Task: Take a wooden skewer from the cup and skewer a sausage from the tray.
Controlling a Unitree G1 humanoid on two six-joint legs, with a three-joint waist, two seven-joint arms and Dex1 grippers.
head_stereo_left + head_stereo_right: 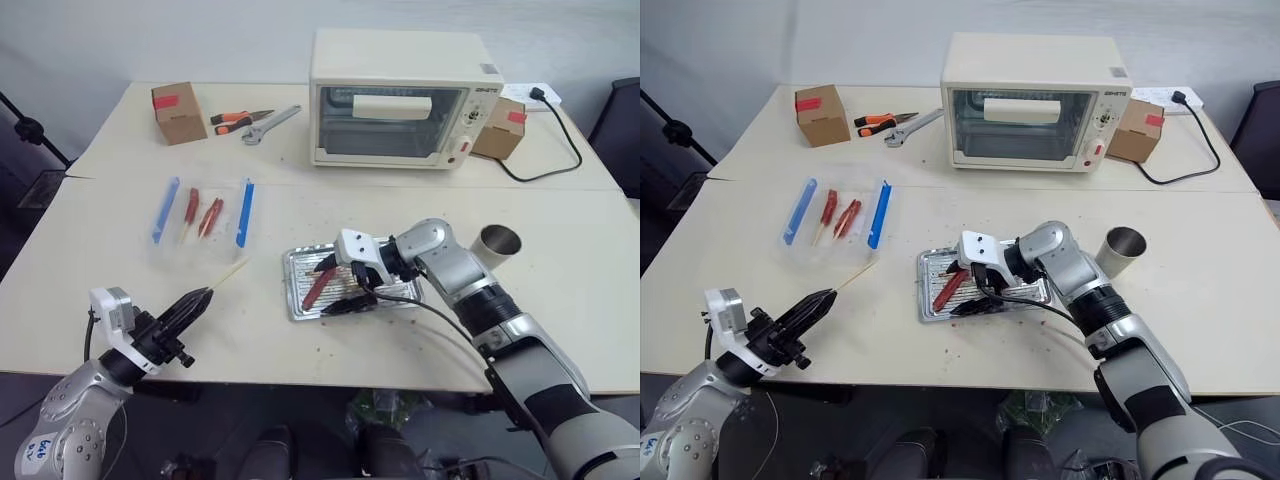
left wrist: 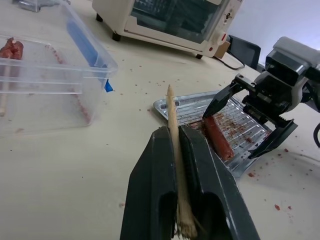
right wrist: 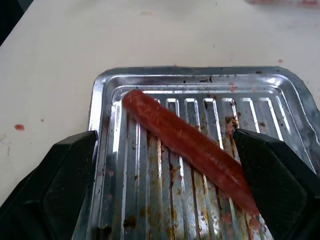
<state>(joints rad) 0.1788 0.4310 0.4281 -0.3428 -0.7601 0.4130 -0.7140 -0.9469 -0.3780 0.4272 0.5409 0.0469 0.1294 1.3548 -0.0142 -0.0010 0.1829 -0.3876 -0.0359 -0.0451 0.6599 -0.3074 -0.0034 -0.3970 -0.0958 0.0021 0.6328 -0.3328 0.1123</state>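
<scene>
My left gripper [image 1: 200,298] hovers over the table's front left, shut on the wooden skewer [image 2: 172,125], whose pointed end [image 1: 240,266] sticks out toward the tray. The silver tray [image 1: 298,305] lies mid-table with crumbs and one red-brown sausage [image 3: 185,142] on its ribbed floor. My right gripper [image 1: 336,285] hangs open low over the tray. Its fingers [image 3: 65,185] stand on either side of the sausage, with a gap showing on only one side. The metal cup [image 1: 498,244] stands to the right of the tray, behind my right forearm.
A cream toaster oven [image 1: 395,100] sits at the back with a black cable [image 1: 550,150] to its right. A clear holder with blue strips [image 1: 205,215] holds two skewered red sausages. Cardboard boxes [image 1: 178,112], pliers [image 1: 235,120] and a wrench [image 1: 272,124] lie at the far back.
</scene>
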